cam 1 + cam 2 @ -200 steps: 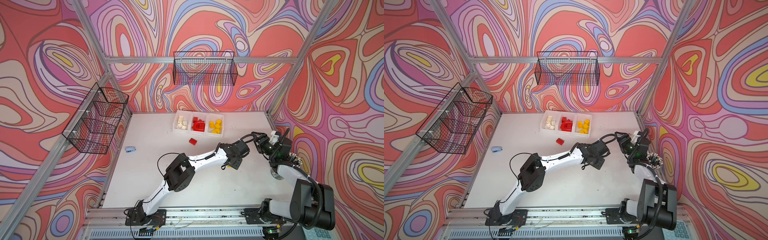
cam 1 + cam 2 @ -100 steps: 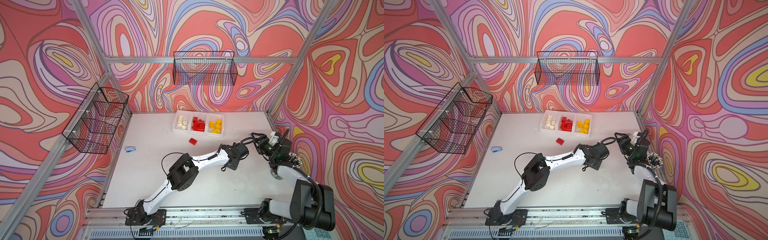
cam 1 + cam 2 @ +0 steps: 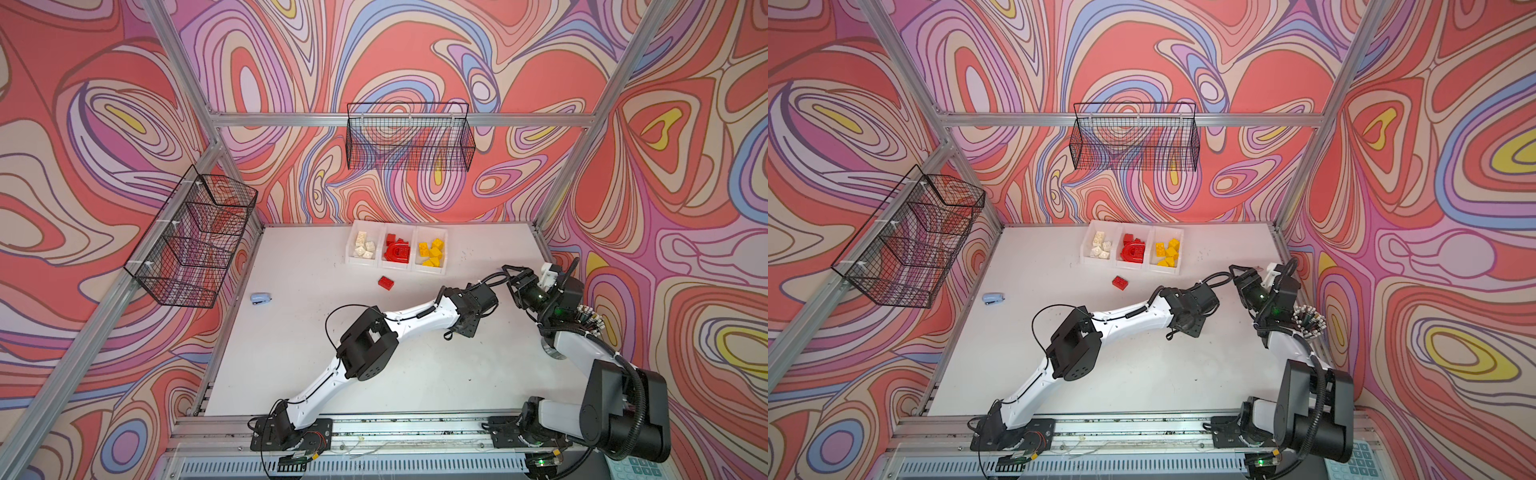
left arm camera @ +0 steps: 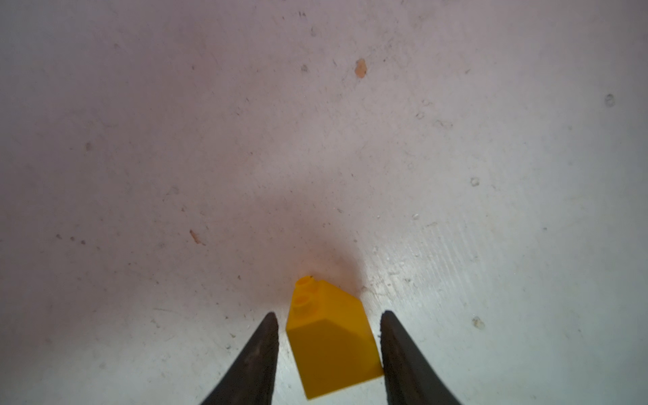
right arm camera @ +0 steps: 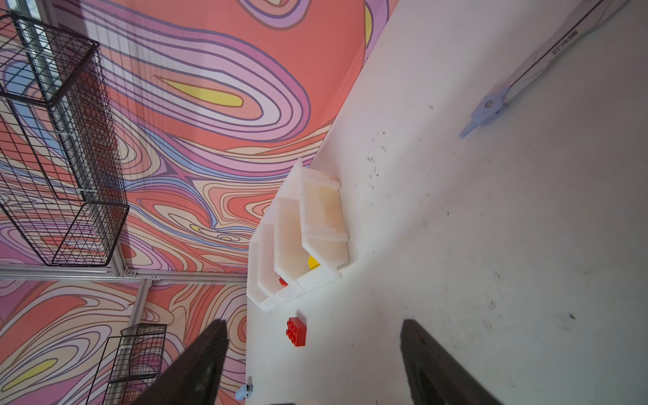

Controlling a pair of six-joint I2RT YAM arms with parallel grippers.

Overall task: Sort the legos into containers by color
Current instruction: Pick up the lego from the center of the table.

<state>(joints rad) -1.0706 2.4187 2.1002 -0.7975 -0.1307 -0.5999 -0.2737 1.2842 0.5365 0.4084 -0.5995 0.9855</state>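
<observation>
Both top views showed the table (image 3: pixel 415 374), with my left arm (image 3: pixel 399 324) stretched across it toward my right side, wrist turned down. The containers (image 3: pixel 395 266) stood in a row at the far edge, with the white legos (image 3: pixel 363 248), red legos (image 3: pixel 397 250) and yellow legos (image 3: pixel 432 252) each in their own one. My right gripper (image 5: pixel 314 322) hung wide and empty near the right wall. My left gripper (image 4: pixel 328 314) stood narrow around a yellow brick (image 4: pixel 329 347) lying on the table, with a slit of gap at one finger, so not clamped. A red brick (image 3: pixel 386 282) lay loose just before the containers. A stapler (image 3: pixel 260 298) lay near the left edge.
</observation>
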